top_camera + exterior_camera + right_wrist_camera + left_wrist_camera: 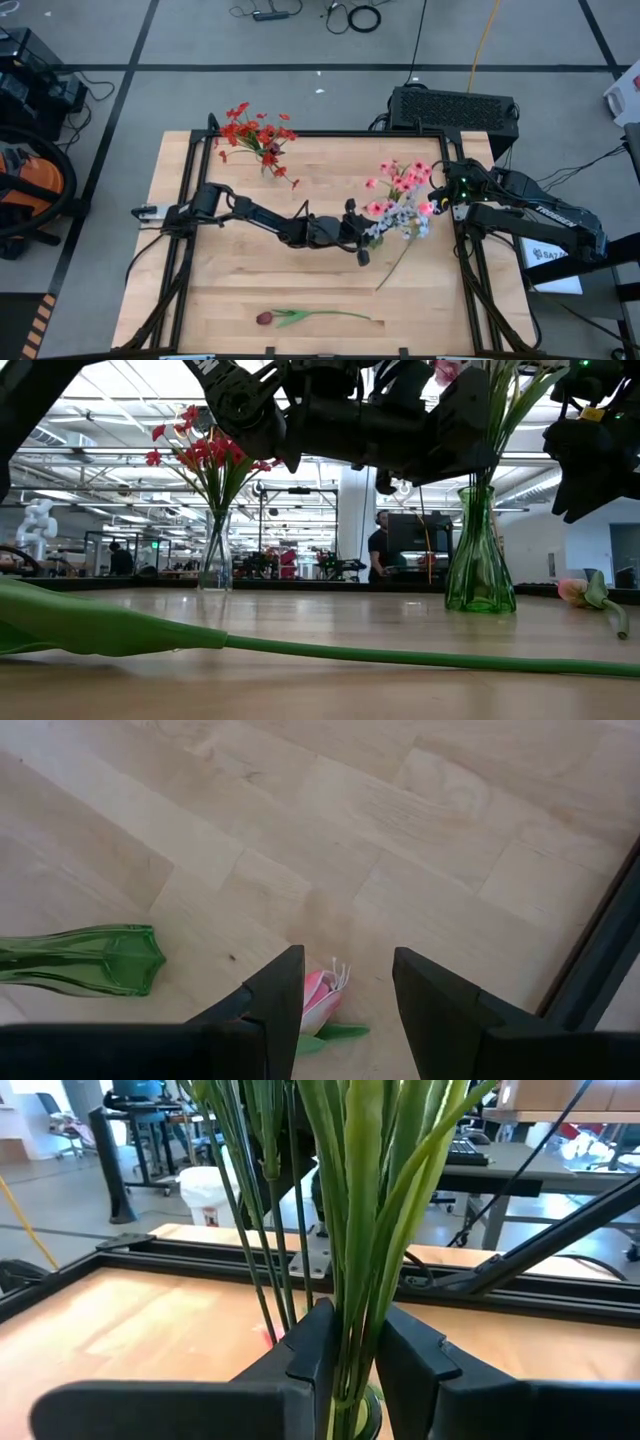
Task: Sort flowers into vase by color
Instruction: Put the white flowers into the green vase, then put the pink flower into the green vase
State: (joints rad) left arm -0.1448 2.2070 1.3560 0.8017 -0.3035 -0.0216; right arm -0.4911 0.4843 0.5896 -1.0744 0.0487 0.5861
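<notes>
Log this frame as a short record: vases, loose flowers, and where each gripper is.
clear vase: holds red flowers, far left of table
green vase: holds pink flowers and pale bunch
dark red tulip: lying loose near front edge
pink bloom: lying on the wood beside the green vase
left gripper: at green vase, fingers either side of the stems, slightly parted
right gripper: open, above the loose pink bloom

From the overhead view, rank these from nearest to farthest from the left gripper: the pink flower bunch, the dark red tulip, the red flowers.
Measured from the left gripper, mid-table:
1. Pink flower bunch, beside it, toward the right arm.
2. Red flowers and dark red tulip: too close to call; red ones at the far left edge, tulip lying at the near edge.
</notes>
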